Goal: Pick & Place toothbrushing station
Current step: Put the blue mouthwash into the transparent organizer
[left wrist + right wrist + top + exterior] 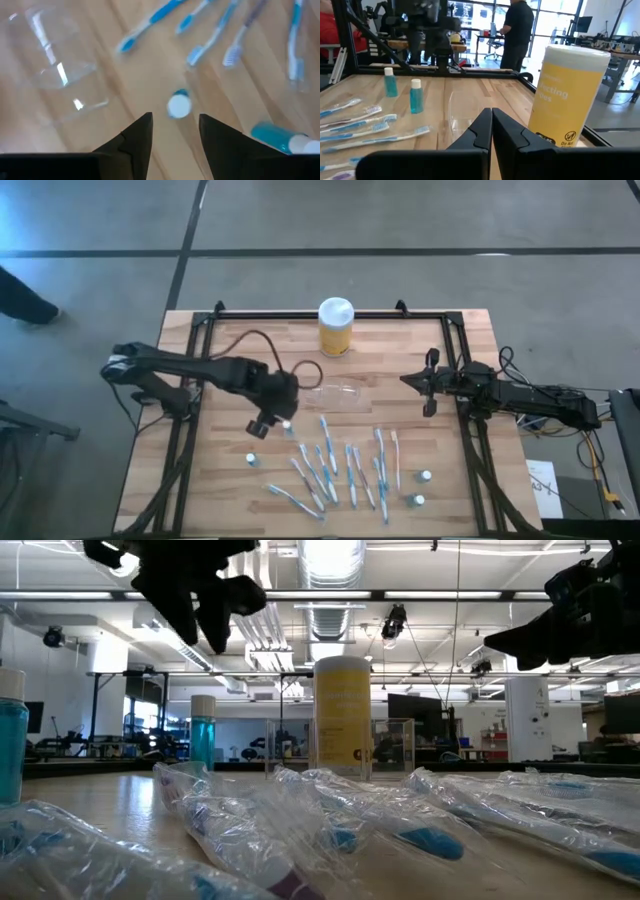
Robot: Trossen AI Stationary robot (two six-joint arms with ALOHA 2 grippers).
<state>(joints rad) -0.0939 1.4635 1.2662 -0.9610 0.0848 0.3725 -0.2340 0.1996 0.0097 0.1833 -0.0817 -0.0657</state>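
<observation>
Several blue-and-white toothbrushes point(335, 470) lie flat and scattered on the near half of the wooden table. The clear plastic holder point(338, 395) sits just beyond them, mid-table. Small blue bottles with white caps stand around them point(252, 460) point(425, 477). My left gripper point(266, 423) hangs above the table, pointing steeply down, open and holding nothing. One white-capped bottle point(179, 105) stands upright just beyond its fingertips point(175, 125), with the holder point(55, 65) to one side. My right gripper point(412, 382) waits shut at the right, level above the table, pointing toward the holder point(465, 117).
A yellow jar with a white lid point(335, 327) stands at the far middle of the table. Black frame rails point(190, 410) run along the left, right and far sides. People stand in the room beyond the table point(517, 30).
</observation>
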